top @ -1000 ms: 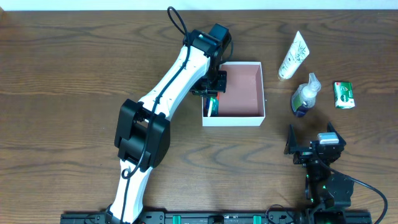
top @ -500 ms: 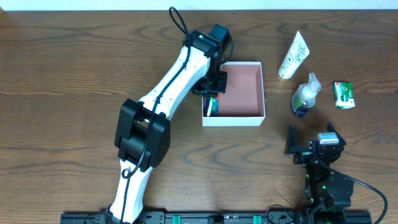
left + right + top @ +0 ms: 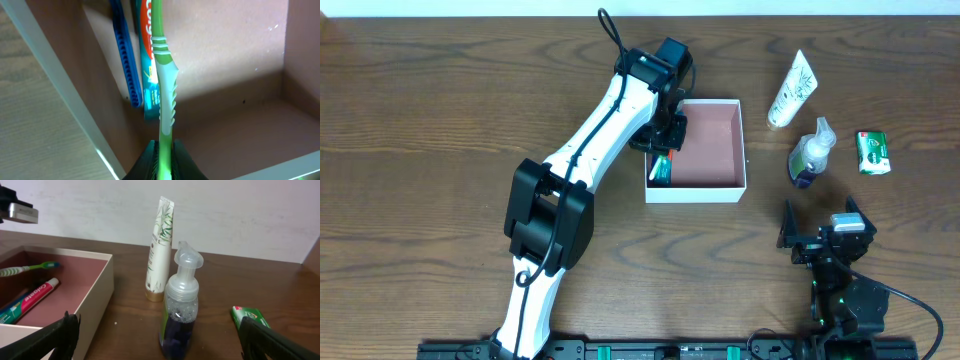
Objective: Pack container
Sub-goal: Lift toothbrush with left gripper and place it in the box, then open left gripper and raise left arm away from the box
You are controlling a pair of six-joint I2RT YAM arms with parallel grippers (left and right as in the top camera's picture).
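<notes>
The container (image 3: 710,140) is a square white-walled box with a dusty-pink inside, at the table's middle back; it also shows in the right wrist view (image 3: 95,287). My left gripper (image 3: 162,162) is over the box's left side (image 3: 663,140), shut on a green toothbrush (image 3: 162,85) that points into the box. A blue razor (image 3: 127,65) and a toothpaste tube (image 3: 148,70) lie along the left wall. My right gripper (image 3: 160,345) is open and empty, facing a pump bottle (image 3: 180,310), near the table's front right (image 3: 830,240).
A white tube (image 3: 792,88), the pump bottle of dark liquid (image 3: 811,153) and a small green packet (image 3: 872,152) stand to the right of the box. The left arm reaches across the table's middle from the front.
My left gripper has barely moved over the box's left side, with the green toothbrush still in it. The right arm has not moved.
</notes>
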